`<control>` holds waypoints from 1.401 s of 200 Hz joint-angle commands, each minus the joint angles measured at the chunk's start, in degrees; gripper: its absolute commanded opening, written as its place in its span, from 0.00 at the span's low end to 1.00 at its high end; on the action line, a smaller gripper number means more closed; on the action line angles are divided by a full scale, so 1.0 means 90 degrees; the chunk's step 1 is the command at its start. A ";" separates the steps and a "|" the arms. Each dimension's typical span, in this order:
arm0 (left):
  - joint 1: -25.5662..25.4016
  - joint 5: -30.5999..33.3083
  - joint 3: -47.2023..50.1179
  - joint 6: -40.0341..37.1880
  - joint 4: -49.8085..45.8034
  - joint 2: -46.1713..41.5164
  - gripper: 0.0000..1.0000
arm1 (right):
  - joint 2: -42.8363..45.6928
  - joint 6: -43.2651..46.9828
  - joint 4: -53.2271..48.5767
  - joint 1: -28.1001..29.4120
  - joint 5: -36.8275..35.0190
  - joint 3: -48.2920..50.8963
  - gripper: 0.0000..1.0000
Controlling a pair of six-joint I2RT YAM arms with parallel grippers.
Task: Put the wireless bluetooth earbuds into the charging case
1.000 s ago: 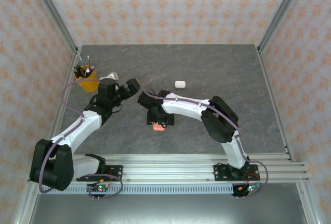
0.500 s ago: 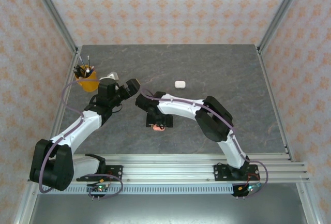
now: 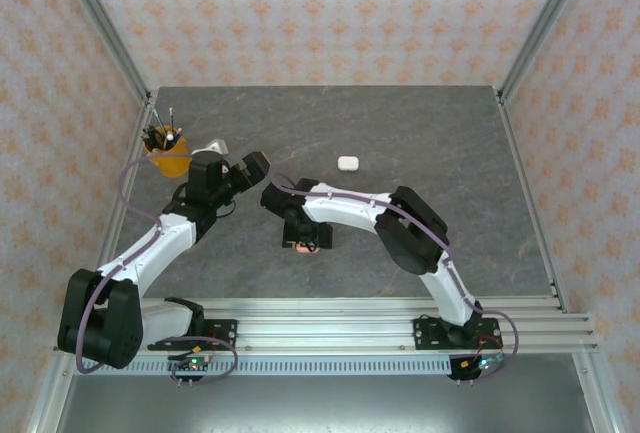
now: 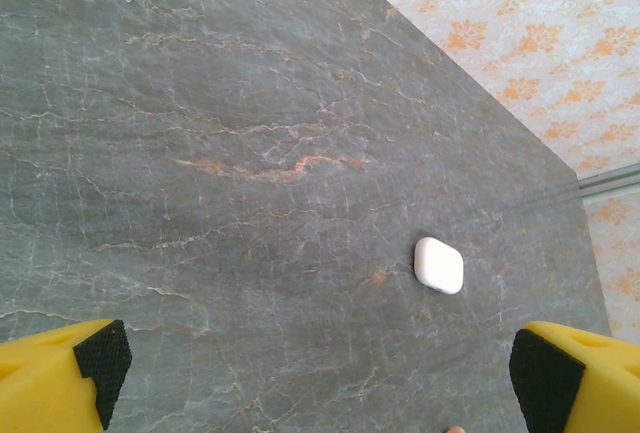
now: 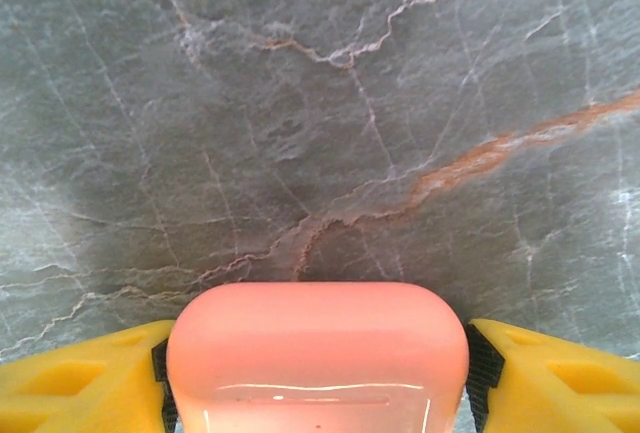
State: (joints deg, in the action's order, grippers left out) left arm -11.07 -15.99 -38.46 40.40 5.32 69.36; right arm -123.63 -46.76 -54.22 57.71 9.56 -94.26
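Counter [image 3: 420, 133]: grey marble look, pale and rust-coloured veins. Yellow cup [image 3: 170, 163] upright at far left, dark pens [image 3: 160, 135] standing in it. Small white object [image 3: 216, 145] just right of cup, kind unclear. Walls [image 3: 320, 13]: pale, orange floral print. Metal posts [image 3: 105, 28] at corners. Rail [image 3: 330, 325] along near edge.

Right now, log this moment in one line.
left gripper: open, empty | right gripper: around pink case, grip unconfirmed | white case: on table, untouched
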 commanded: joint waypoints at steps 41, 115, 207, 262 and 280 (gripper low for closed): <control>0.0042 0.0116 -0.0043 -0.0114 -0.0138 -0.0120 1.00 | -0.0382 -0.0052 -0.0157 -0.0028 -0.0156 -0.0201 0.69; 0.0047 0.0087 -0.0058 -0.0084 -0.0129 -0.0119 1.00 | -0.0142 -0.0009 -0.0167 -0.0069 -0.0203 -0.0010 0.53; 0.0055 0.0072 -0.0024 -0.0085 -0.0184 -0.0227 1.00 | 0.0265 -0.0057 -0.0119 -0.0177 -0.0359 0.0325 0.51; 0.0047 0.0044 -0.0043 -0.0085 -0.0181 -0.0236 1.00 | 0.0547 -0.0153 -0.0081 -0.0332 -0.0552 0.0674 0.51; 0.0051 0.0016 -0.0047 -0.0085 -0.0179 -0.0214 1.00 | 0.0659 -0.0314 0.0034 -0.0410 -0.0551 0.0838 0.51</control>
State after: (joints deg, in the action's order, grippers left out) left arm -11.09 -16.01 -38.46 40.40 4.62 68.34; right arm -119.92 -47.11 -52.82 55.37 8.95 -89.23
